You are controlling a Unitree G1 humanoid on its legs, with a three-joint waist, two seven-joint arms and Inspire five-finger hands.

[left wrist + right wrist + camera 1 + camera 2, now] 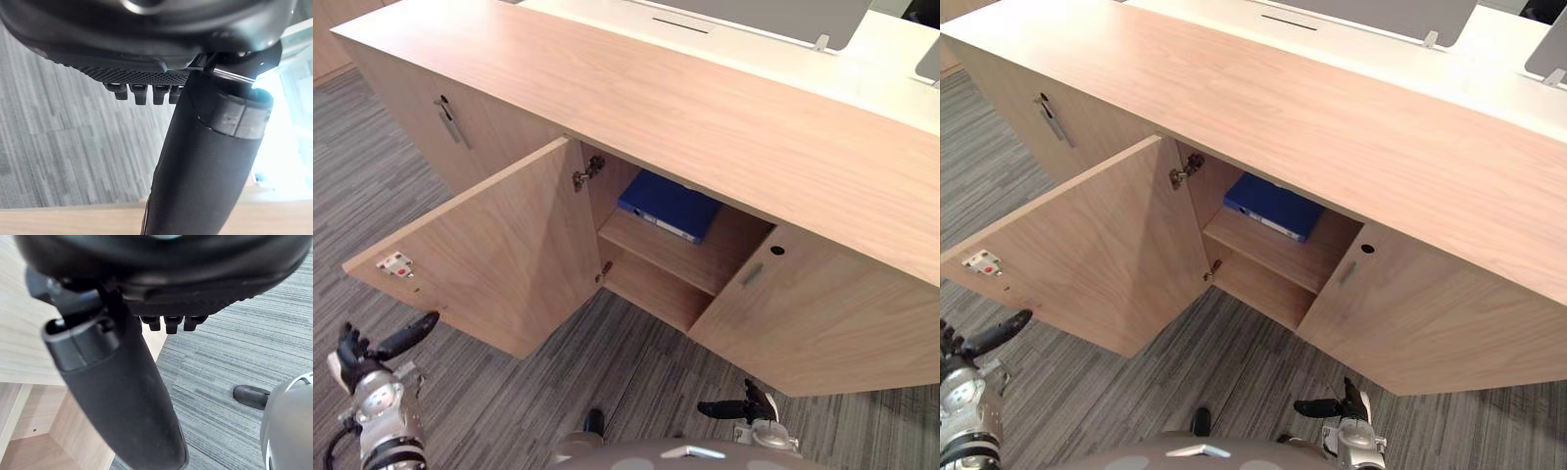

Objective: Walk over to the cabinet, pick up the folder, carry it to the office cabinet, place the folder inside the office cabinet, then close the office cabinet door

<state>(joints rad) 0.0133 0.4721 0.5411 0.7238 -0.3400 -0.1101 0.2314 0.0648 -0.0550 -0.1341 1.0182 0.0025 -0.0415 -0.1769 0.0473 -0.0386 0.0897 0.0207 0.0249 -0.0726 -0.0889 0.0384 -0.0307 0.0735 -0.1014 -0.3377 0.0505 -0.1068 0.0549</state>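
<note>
A blue folder [668, 206] lies flat on the upper shelf inside the wooden office cabinet [705, 108]. The cabinet's left door [499, 245] stands swung wide open towards me. My left hand [357, 357] hangs low in front of that door's outer edge, fingers relaxed and thumb [205, 171] pointing at the door, holding nothing. My right hand [754, 403] hangs low before the cabinet's right door [813, 313], open and empty, its thumb [122, 391] stretched out over the carpet.
The right door is shut, with a slot handle [752, 274]. Further left is a shut door with a metal handle [450, 122]. A white desk [862, 69] rises behind the cabinet top. Grey carpet [636, 362] lies between me and the cabinet.
</note>
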